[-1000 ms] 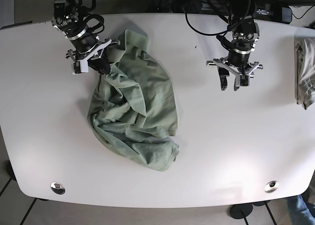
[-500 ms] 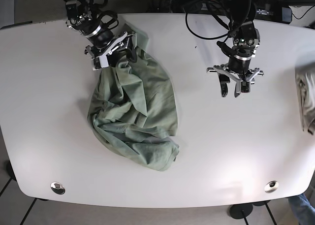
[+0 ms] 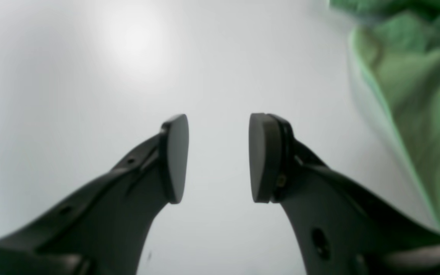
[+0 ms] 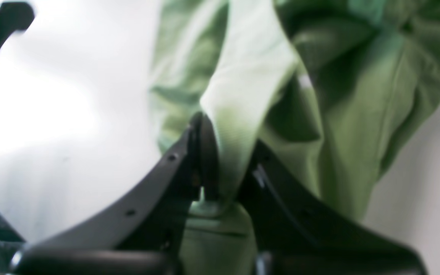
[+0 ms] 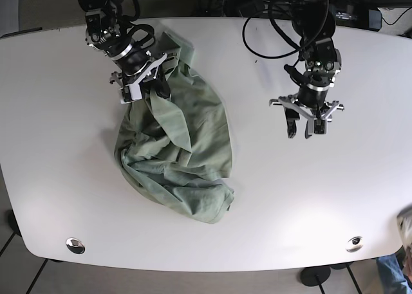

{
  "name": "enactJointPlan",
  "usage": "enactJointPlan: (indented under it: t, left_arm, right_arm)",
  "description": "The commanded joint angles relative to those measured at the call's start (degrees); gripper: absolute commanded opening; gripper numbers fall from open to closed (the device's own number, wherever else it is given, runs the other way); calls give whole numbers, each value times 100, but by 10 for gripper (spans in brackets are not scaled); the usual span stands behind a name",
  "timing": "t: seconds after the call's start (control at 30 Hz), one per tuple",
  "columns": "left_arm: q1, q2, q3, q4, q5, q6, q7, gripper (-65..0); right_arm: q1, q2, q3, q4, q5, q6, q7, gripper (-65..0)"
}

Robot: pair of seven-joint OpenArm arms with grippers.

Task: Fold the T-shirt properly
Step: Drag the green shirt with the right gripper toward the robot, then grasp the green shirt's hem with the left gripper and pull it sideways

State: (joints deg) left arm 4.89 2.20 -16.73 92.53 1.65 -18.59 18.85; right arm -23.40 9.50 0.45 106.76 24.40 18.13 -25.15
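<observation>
The green T-shirt (image 5: 177,143) lies crumpled on the white table (image 5: 302,197), left of the middle. My right gripper (image 5: 147,89) is at the shirt's far upper edge, shut on a raised fold of it. Up close, the right gripper (image 4: 225,131) has pale green fabric of the T-shirt (image 4: 357,114) pinched between its fingers. My left gripper (image 5: 304,128) hovers open over bare table, well to the right of the shirt. In the left wrist view the left gripper (image 3: 218,156) holds nothing, and the T-shirt (image 3: 414,88) shows blurred at the right edge.
Black cables (image 5: 270,4) crowd the table's far edge. Two metal grommets (image 5: 75,245) (image 5: 355,244) sit near the front edge. A blurred pale object (image 5: 406,218) shows at the right border, with blue cloth (image 5: 394,271) below it.
My right gripper carried the shirt's top edge to the right, then a little toward the front. The left gripper drifted slightly frontward. The pale garment at the right edge left its spot.
</observation>
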Motion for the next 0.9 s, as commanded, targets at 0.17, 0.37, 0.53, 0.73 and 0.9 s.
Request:
enactJointPlan:
  t: [0.17, 0.37, 0.53, 0.73, 0.9]
  left_arm:
    - [-1319, -4, 289, -976, -38, 17, 229, -408]
    - [-2594, 5, 675, -2884, -46, 17, 71, -408]
    - [-3324, 22, 1458, -4326, -55, 17, -896, -272]
    - [-4036, 251, 1493, -5258, -64, 26, -931, -187]
    - [-4695, 488, 1511, -6339, -20, 26, -1608, -187]
  right_arm:
    - [-531, 22, 874, 511, 70, 29, 145, -629]
    - [-821, 66, 2069, 467, 1063, 29, 128, -629]
    - [-882, 66, 2368, 467, 1054, 29, 128, -629]
    - [-891, 31, 2333, 467, 1063, 29, 128, -629]
    - [-900, 22, 2333, 467, 1081, 29, 128, -629]
